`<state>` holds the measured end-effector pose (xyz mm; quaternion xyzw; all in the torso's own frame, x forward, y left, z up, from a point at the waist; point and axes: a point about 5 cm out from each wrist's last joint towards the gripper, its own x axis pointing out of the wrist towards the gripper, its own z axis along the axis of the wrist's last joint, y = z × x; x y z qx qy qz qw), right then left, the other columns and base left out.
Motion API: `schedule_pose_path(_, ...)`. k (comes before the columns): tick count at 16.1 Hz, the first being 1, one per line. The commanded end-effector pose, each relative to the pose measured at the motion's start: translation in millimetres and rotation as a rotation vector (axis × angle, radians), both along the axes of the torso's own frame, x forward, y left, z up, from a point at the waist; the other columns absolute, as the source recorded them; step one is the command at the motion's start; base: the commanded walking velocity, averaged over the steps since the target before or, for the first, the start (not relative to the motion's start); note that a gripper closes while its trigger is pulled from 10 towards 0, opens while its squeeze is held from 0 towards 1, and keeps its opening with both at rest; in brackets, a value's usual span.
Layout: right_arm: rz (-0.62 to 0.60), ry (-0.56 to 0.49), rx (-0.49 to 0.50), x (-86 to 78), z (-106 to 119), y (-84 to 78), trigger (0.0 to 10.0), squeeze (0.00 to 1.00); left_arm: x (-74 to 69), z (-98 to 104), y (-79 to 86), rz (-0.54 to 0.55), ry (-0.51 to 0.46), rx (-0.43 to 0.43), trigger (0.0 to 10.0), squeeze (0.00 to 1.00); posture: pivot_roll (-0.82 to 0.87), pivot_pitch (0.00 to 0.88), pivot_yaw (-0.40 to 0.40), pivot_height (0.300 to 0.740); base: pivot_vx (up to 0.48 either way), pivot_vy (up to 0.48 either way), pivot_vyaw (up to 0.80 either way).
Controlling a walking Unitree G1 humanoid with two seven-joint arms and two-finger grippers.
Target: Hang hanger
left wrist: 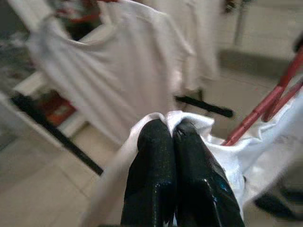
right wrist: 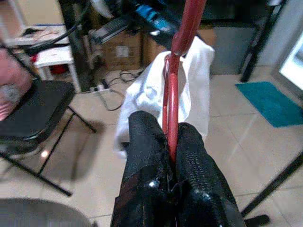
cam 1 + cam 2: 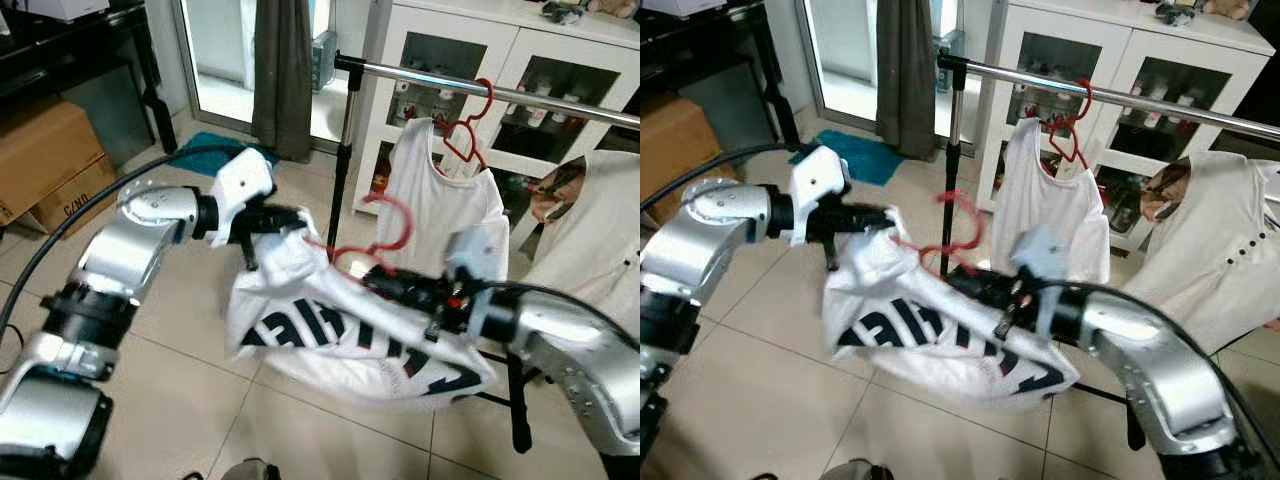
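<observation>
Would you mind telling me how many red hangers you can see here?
2. One red hanger hangs on the rail, carrying a white shirt. The other hanger is held in the right gripper, inside the printed shirt. More may be hidden.

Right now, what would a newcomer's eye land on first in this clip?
The white printed T-shirt on a red hanger, stretched between both arms below the clothes rail. The left gripper pinches the shirt's fabric; the right gripper clamps the hanger. Behind, another white shirt already hangs on the rail.

Cardboard box (image 3: 45, 165), teal mat (image 3: 862, 156), white cabinet (image 3: 520, 60)
</observation>
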<state>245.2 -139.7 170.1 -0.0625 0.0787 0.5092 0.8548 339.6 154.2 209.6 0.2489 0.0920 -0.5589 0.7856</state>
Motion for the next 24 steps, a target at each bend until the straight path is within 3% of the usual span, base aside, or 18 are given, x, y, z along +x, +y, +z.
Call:
schedule_pose_path(1,0.034,-0.036,-0.015,-0.7,4,0.6,10.0,0.0,-0.5,2,0.1,-0.057,0.009,0.047,0.0,0.0,-0.09,0.0,-0.02,0.71,0.0,0.0,0.0)
schedule_pose_path(4,0.074,-0.039,-0.068,-3.3,0,0.7,10.0,0.0,-4.2,0,9.9,-0.127,0.065,0.127,0.0,0.0,-0.09,0.0,-0.016,0.71,0.0,0.0,0.0)
schedule_pose_path(7,0.087,-0.055,0.0,-0.6,5,-0.2,10.0,0.0,-1.6,0,23.2,-0.165,0.093,0.231,0.0,0.0,-0.09,0.0,-0.014,0.71,0.0,0.0,0.0)
schedule_pose_path(12,0.108,-0.052,0.01,-1.7,3,0.7,10.0,0.0,2.1,2,27.3,-0.159,0.08,0.226,0.0,0.0,-0.09,0.0,-0.019,0.71,0.0,0.0,0.0)
schedule_pose_path(13,0.104,-0.048,0.012,-1.3,2,2.4,10.0,0.0,7.2,5,26.6,-0.118,0.021,0.223,9.2,0.0,-0.09,0.0,-0.019,0.71,0.0,0.0,0.0)
schedule_pose_path(14,0.088,-0.043,0.014,0.6,0,2.6,10.0,0.0,12.8,10,26.8,-0.069,0.012,0.18,10.0,0.0,-0.09,0.0,-0.021,0.71,0.0,0.0,0.0)
schedule_pose_path(15,0.071,-0.043,0.012,2.2,0,1.8,10.0,0.0,13.3,15,27.8,-0.062,0.0,0.144,10.0,0.91,-0.09,0.0,-0.021,0.71,0.0,0.0,0.0)
schedule_pose_path(16,0.058,-0.041,0.014,3.7,-1,0.9,10.0,0.0,13.7,19,28.4,-0.054,0.001,0.11,10.0,1.0,-0.09,0.0,-0.023,0.71,0.0,0.0,0.0)
schedule_pose_path(24,-0.112,-0.006,0.013,20.6,-7,-8.5,10.0,0.0,9.9,31,57.5,0.018,0.025,0.01,10.0,1.0,-0.07,0.0,-0.034,0.71,0.0,0.0,0.0)
